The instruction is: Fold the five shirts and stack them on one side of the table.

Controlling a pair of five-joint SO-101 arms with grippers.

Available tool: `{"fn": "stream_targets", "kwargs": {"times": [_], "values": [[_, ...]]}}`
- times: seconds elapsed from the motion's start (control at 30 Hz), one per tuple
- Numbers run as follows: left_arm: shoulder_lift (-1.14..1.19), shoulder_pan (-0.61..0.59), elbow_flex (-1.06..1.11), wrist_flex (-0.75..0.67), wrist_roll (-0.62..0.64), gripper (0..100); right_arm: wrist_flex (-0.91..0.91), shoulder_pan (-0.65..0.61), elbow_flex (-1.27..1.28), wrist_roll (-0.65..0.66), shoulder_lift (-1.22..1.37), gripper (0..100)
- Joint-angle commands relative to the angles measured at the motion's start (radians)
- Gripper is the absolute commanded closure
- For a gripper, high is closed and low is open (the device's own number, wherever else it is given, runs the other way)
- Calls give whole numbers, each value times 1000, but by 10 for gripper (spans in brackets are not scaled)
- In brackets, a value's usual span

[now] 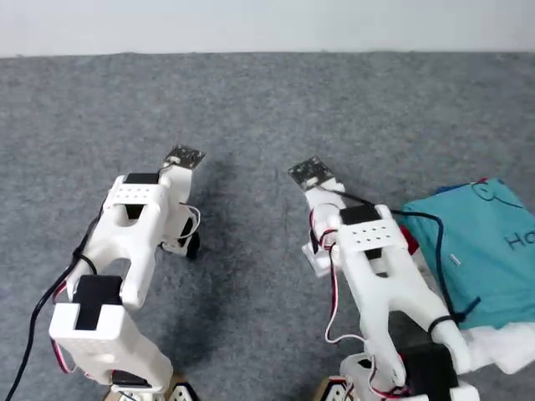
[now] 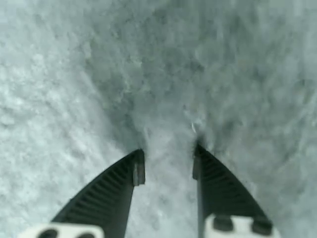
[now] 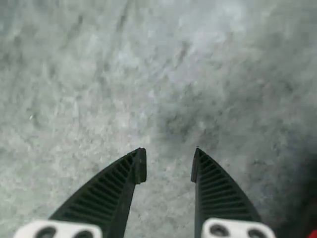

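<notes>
Hovering close over the grey table (image 2: 74,74) with the left claw (image 2: 168,163), jaws apart, the felt-like surface showing through the gap between the two black ribbed fingers (image 2: 111,193). Matching that pose with the right claw (image 3: 169,164): jaws apart by a similar gap, pointed down at the grey surface, tips just above it. Catching a sliver of red cloth (image 3: 312,233) off the outer side of the right claw, back toward its base.

Standing side by side in the high view: left arm (image 1: 134,225) and right arm (image 1: 376,251), both bent forward and down over the table, well apart from each other. Claws themselves tucked under the wrists there, so hard to make out from above.

Lying to the outer side of the right claw, on the side away from the left claw: a stack of folded shirts. Topping that stack, a teal shirt (image 1: 476,251), folded flat, with dark print on its upper face. Peeking out from beneath the teal shirt, on the edge nearest the right claw, the same red cloth. Spilling out from under the teal shirt farther back, beside the right arm's base, a white cloth (image 1: 510,347), rumpled. Trailing from the right arm across the near edge of the teal shirt, a black cable (image 1: 439,259). Cannot tell how many shirts make up the stack.

Well apart from the left claw, the whole stack; close beside the right arm, yet not touched by either claw.
</notes>
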Motion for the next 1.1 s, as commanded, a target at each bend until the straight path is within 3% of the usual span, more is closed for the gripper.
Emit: {"fn": "stream_targets", "kwargs": {"times": [0.0,0.23,0.47,0.7,0.93,1.07], "values": [[-89,8,18,81,2,874,113,-8,-18,-9,-61,841],[-594,8,61,196,-6,903,321,-8,-72,-9,-435,841],[-1065,0,389,180,-11,903,355,-10,178,-9,-783,839],[-1488,8,717,135,-160,901,351,-8,391,-9,-1090,840],[-1873,6,796,175,-71,901,343,-12,485,-8,-1265,841],[-1942,0,822,199,37,901,349,-10,505,124,-1253,841]]}}
